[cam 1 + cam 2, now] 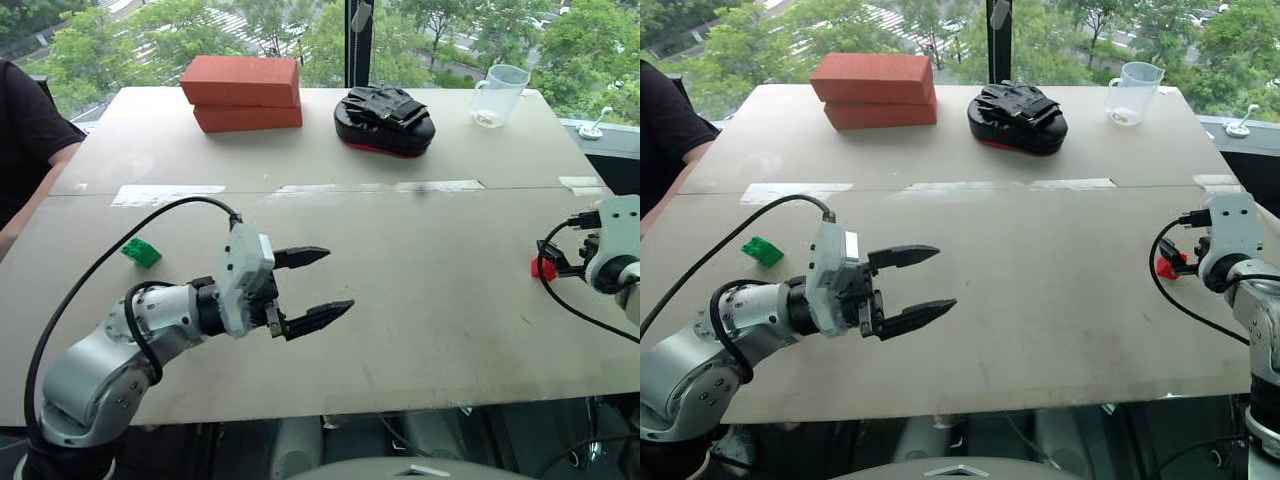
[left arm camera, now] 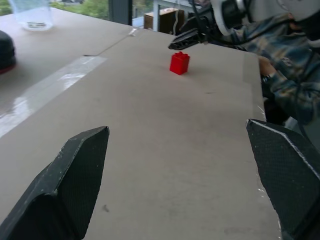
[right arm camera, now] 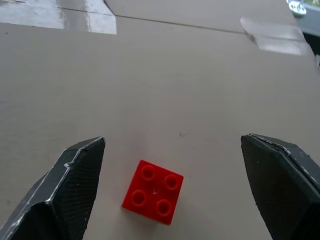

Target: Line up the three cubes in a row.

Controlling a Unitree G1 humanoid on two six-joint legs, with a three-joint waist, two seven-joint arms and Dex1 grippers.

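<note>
A small red studded cube (image 3: pixel 153 191) sits on the table (image 1: pixel 400 240) near its right edge. My right gripper (image 3: pixel 173 140) hovers just above and behind it, open, with the cube between and below its fingers and not touched. A green cube (image 1: pixel 141 252) lies at the left side of the table. My left gripper (image 1: pixel 335 280) stands open over the middle of the table, pointing right toward the red cube (image 2: pixel 179 63), with nothing between its fingers. The green cube lies behind that arm's wrist.
Two stacked red-orange bricks (image 1: pixel 242 93), a black padded mitt (image 1: pixel 385 120) and a clear plastic cup (image 1: pixel 497 95) stand along the far edge. A person in a dark shirt (image 1: pixel 25 140) sits at the left. A plaid sleeve (image 2: pixel 285 75) shows beyond the right edge.
</note>
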